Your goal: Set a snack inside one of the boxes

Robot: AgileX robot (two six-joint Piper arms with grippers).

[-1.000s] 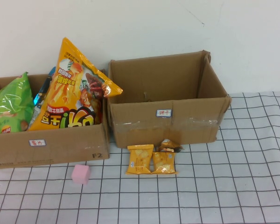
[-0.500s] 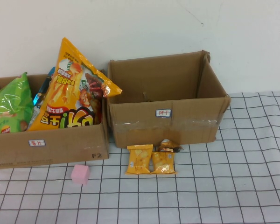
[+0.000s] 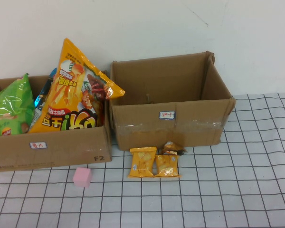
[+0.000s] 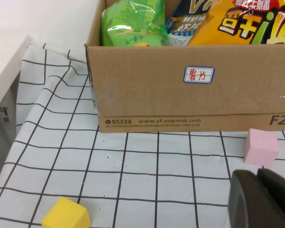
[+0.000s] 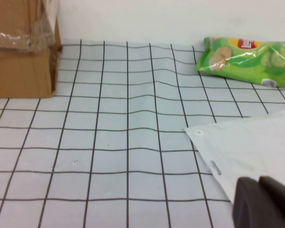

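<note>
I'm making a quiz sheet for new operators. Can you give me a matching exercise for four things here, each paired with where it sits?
Things:
1. big orange chip bag
2. pink cube
3. small yellow snack packs
4. green chip bag

Places:
A. on the cloth before the right box
B. standing in the left box
C. lying on the cloth, seen only by the right wrist
D. on the cloth before the left box

Pairs: 1-B, 2-D, 3-A, 4-C

The left gripper and right gripper show only in their wrist views.
</note>
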